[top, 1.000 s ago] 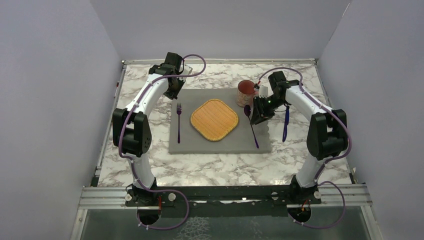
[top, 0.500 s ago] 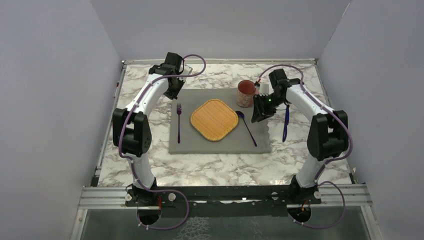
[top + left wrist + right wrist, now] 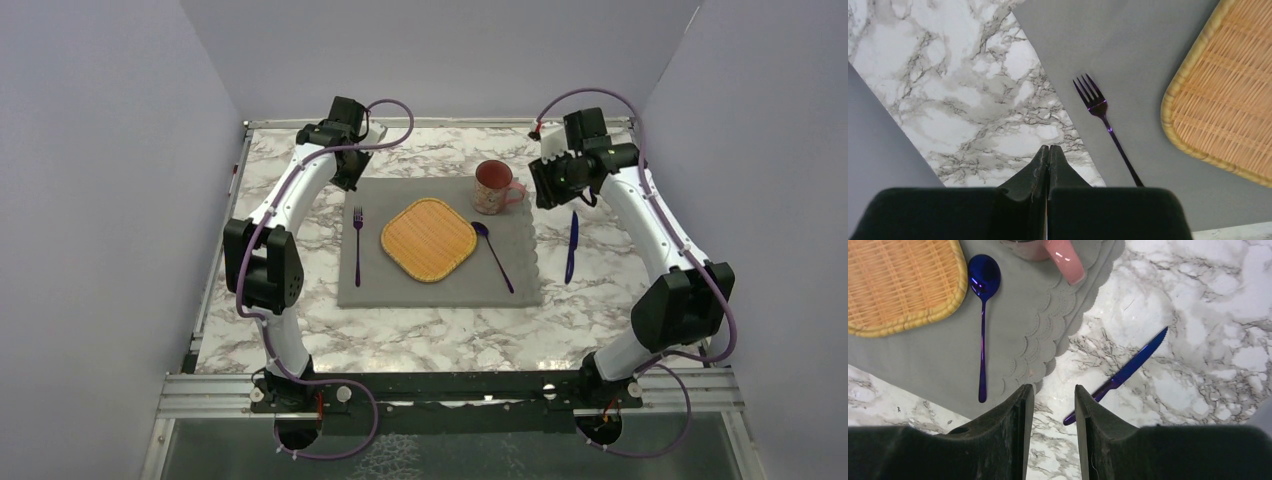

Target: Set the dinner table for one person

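Right wrist view shows the placemat's (image 3: 1038, 340) scalloped edge; knife (image 3: 1128, 368) on bare tabletop (image 3: 1198, 315) just right. Right gripper (image 3: 1052, 390) parted, empty; left gripper (image 3: 1048, 148) clenched, empty.

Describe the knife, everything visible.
The knife is slim and one-piece, shiny blue-violet metal by its look, with a serrated blade narrowing to a point and a thin handle. It lies flat on the bare marble table, just right of the placemat and apart from it, blade pointing away from the arm bases. Nothing but the table touches it.
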Motion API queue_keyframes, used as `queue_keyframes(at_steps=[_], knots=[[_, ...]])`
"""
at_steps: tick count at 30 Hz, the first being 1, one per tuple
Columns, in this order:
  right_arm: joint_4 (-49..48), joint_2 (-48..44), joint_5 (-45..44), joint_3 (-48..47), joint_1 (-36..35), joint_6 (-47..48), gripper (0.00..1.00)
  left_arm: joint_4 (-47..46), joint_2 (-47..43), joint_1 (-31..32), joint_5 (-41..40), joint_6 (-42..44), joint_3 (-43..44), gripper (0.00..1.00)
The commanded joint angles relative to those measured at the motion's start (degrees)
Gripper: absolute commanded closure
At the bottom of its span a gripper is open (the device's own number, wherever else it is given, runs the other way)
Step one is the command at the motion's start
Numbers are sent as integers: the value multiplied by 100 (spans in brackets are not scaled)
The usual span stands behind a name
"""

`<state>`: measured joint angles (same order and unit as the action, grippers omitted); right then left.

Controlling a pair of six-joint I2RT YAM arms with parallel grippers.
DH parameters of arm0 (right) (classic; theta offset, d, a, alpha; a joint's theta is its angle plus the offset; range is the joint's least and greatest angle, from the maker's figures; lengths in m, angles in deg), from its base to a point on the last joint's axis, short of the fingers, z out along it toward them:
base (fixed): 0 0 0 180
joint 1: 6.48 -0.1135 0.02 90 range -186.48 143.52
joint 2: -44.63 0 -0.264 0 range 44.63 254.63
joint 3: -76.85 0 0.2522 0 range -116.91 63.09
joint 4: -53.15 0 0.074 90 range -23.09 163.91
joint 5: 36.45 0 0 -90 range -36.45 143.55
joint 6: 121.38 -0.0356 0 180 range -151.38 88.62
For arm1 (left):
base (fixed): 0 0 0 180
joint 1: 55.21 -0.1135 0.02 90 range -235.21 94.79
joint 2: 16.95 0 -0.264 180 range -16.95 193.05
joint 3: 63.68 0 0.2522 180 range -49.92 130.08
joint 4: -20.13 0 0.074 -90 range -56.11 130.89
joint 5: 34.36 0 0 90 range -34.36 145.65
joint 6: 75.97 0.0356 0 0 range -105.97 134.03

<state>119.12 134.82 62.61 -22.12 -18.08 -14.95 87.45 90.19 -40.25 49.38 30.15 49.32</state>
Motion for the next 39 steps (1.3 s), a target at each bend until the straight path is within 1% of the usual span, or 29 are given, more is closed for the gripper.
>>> queue_keyframes(at_steps=[1, 3, 6, 13, 15, 16, 18, 21, 22, 25, 27, 28, 29, 33, 35, 36, 39], knots=[[621, 187, -44, -625, 67, -129, 60, 25, -95, 74, 408, -120, 384, 99], [646, 234, 115, -761, 73, -259, 60, 23, -75, 85, 506, -163, 384, 99], [617, 256, -37, -756, 86, -317, 60, 14, -85, 95, 591, -204, 337, 99], [500, -16, -139, -446, 161, -454, 59, 10, -258, 97, 505, -90, 175, 99], [381, -205, -430, -336, 195, -670, 46, 18, -276, 93, 374, -47, 183, 99], [264, -317, -737, -285, 227, -821, 41, 23, -287, 94, 333, -21, 181, 99], [13, -573, -1349, -169, 330, -1104, 24, 38, -321, 95, 266, 7, 154, 99], [-710, -1138, -1805, 601, 411, -1348, 2, 58, -359, 95, 133, 84, 91, 99], [-1109, -1369, -1879, 940, 412, -1433, 0, 62, -355, 95, 54, 121, 79, 99], [-1843, -1884, -2080, 1848, 412, -1624, 0, 129, -321, 95, -132, 216, 130, 99], [-2174, -2058, -1964, 2270, 411, -1625, 0, 164, -303, 95, -178, 238, 198, 99], [-2243, -2081, -1937, 2396, 412, -1823, 0, 183, -292, 95, -190, 244, 229, 99], [-2305, -2047, -1866, 2499, 410, -1897, 0, 202, -270, 95, -198, 241, 262, 99], [-2621, -1645, -1780, 2776, 418, -1696, 0, 241, -209, 95, -167, 187, 288, 99], [-2698, -1482, -1480, 2813, 414, -1518, 2, 255, -193, 95, -184, 185, 266, 99], [-2857, -1500, -1373, 2906, 413, -1525, 2, 255, -193, 94, -197, 189, 249, 99], [-3675, -1533, -1451, 3272, 415, -1708, 0, 251, -186, 95, -256, 216, 189, 99]])
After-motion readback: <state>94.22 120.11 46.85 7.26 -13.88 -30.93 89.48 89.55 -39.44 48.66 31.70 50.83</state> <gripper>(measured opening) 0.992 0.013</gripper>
